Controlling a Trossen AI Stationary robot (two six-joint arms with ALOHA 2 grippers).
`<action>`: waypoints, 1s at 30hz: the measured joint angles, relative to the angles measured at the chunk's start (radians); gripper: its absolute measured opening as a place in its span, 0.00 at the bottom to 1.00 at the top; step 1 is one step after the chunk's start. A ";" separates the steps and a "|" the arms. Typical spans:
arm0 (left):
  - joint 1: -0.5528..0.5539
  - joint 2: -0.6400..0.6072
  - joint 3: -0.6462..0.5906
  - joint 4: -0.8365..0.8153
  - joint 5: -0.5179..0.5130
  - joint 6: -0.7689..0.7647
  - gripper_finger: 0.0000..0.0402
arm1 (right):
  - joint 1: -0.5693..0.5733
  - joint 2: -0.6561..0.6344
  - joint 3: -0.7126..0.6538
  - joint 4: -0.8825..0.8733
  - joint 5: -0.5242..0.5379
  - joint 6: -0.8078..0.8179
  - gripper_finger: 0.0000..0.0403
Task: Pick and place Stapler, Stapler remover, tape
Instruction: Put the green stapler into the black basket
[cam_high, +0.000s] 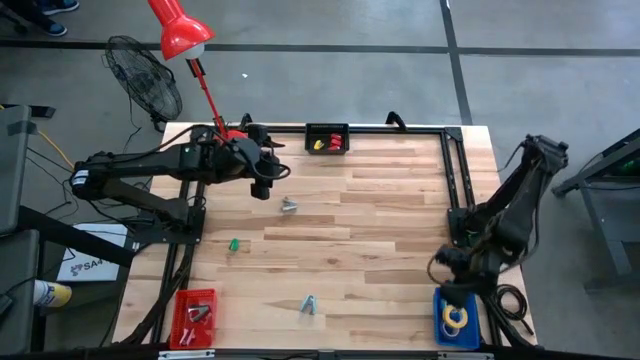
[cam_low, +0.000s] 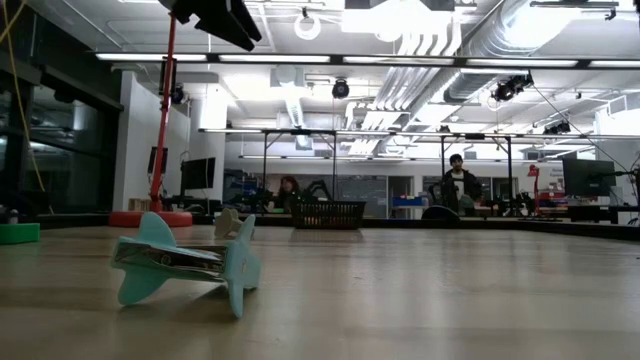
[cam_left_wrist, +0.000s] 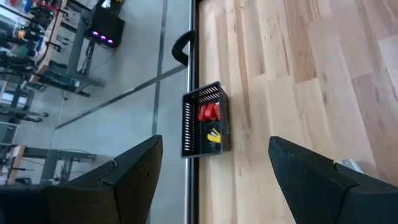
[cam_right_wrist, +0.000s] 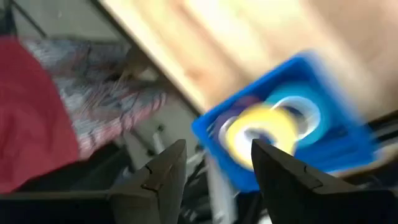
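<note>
- At the table's near right corner, we see our right gripper (cam_high: 462, 285) with fingers parted and empty above the blue bin (cam_high: 441, 300), where a yellow tape roll (cam_right_wrist: 261, 134) already lies.
- Our left gripper (cam_high: 262, 185) hangs wide open, empty, far left.
- A teal staple remover (cam_high: 309, 305), a silvery piece (cam_high: 289, 205) and a green piece (cam_high: 234, 244) remain loose on the wood.

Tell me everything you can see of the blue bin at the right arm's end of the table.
The blue bin is a small, open-topped rectangular tray, plastic by the look of it, sitting flat at the table's near right corner. Inside lie ring-shaped tape rolls: a yellow one uppermost and a blue one beside it, with others partly hidden. The right gripper hangs just above it with fingers parted, holding nothing. Nothing else touches the bin.
</note>
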 joint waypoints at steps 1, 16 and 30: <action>0.000 0.000 0.000 -0.003 0.003 -0.010 0.72 | -0.016 -0.020 0.000 -0.038 0.018 -0.029 0.43; 0.000 0.000 0.000 -0.049 0.066 -0.236 0.72 | -0.483 -0.155 0.000 -0.284 0.334 -0.894 0.43; 0.000 0.077 0.002 -0.053 0.059 -0.458 0.72 | -0.974 -0.167 0.000 -0.210 0.239 -1.519 0.43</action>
